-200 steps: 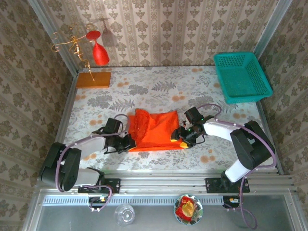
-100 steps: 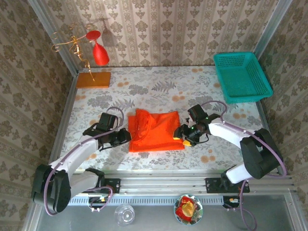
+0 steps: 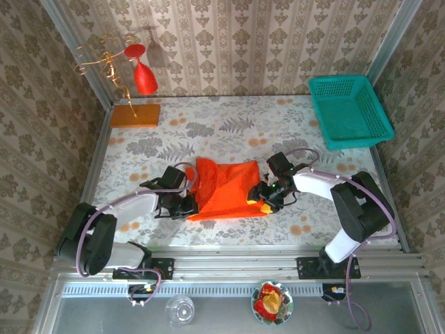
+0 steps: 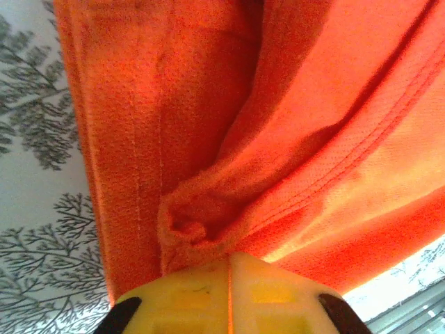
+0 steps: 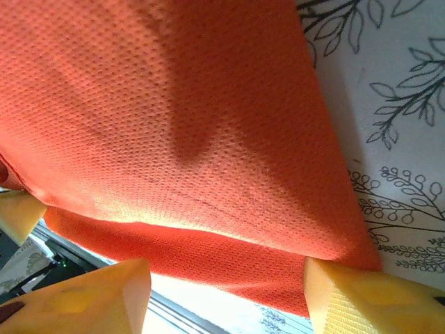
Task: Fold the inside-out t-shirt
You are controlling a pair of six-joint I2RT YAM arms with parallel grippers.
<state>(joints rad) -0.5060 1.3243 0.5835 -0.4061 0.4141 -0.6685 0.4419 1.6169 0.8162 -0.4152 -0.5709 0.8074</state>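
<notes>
Shirt: a bright orange-red short-sleeved cloth t-shirt [image 3: 226, 188] lies as a rumpled rectangle on the pale floral-print table [image 3: 229, 125], just toward 6 o'clock of centre. Its stitched seams show, and its 9 o'clock side is bunched.
Right gripper: the right gripper [image 3: 262, 200] sits at the shirt's 4 o'clock corner, yellow fingers [image 5: 361, 299] spread with the cloth's edge between them. It pinches nothing and is apparently lined up to take that corner.
Left gripper: the left gripper [image 3: 186, 205] meets the 8 o'clock corner, pads [image 4: 188, 299] nearly shut just over a puckered fold of hem, holding nothing yet — a placement that looks meant to carry the near edge over.
Room: damask-patterned wallpapered walls [image 3: 278, 42] enclose three sides.
Surface: the table is flat and matte — likely good for sliding cloth.
Basket: a teal plastic mesh basket [image 3: 350, 111] stands at 2 o'clock, well apart from the shirt.
Board: a flat orange-brown rectangular board [image 3: 135, 115] lies at 10 o'clock.
Glass: a glossy red wine glass [image 3: 144, 80] is at a gold wire stand [image 3: 104, 59], 11 o'clock.
</notes>
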